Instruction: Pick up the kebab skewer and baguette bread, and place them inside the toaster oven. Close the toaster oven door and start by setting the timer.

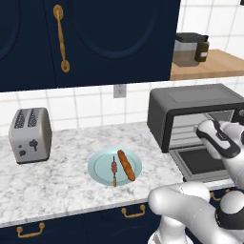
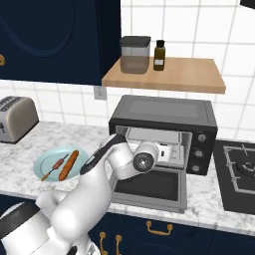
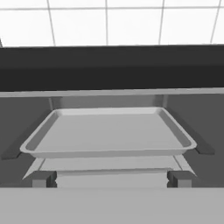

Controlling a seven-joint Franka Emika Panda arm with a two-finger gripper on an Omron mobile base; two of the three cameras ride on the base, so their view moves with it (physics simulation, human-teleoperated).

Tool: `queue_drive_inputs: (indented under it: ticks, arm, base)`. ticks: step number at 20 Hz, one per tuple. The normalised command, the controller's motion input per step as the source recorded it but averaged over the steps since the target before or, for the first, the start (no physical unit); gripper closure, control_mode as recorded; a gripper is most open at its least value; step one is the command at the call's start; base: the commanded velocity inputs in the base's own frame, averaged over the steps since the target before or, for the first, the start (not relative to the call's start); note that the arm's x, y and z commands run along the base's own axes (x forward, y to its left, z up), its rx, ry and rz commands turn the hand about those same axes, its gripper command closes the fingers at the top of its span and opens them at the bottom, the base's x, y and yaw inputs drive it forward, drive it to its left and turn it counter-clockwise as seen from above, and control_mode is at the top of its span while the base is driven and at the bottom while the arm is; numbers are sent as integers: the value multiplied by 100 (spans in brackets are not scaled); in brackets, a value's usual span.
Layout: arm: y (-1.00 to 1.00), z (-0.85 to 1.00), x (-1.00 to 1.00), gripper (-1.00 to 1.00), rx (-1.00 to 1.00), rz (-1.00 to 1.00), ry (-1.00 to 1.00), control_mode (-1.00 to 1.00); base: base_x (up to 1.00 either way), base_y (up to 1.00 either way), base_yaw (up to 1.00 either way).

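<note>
Gripper (image 3: 112, 178) stands with its jaws wide apart and nothing between them, aimed straight into the mouth of the toaster oven (image 1: 190, 102). Its two finger tips (image 3: 43, 178) frame the grey tray (image 3: 109, 133) seated inside the cavity.

Toaster oven door (image 2: 149, 188) is dropped flat on the marble counter (image 1: 57, 176) in front of the oven, so the cavity is ready to load.

Neither food item has been collected. Kebab skewer (image 1: 114, 169) and baguette bread (image 1: 126, 165) lie side by side on the pale blue plate (image 1: 100, 167), which sits on the counter to the left of the toaster oven, between it and the silver toaster (image 1: 30, 134). The skewer lies on the side farther from the oven, the baguette nearer.

Judgement: you are at the very first step, the pick. Your next move calls for swinging the hand away from the oven, over to the plate, turning it downward and lining the jaws across one item's narrow width. The baguette looks the easier grasp; the thin skewer needs a careful, low closure.
</note>
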Motion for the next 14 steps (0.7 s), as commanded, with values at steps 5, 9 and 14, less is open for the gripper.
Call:
queue_drive_inputs:
  ticks: [5, 9, 14]
  arm:
    - [-7, 1, 11, -100, 0, 0, -2, -100]
    - [0, 0, 27, -100, 0, 0, 0, -100]
    - [0, -25, 18, -100, 0, 0, 0, -100]
  base:
    - [0, 0, 0]
    - [0, 0, 0]
    - [0, 0, 0]
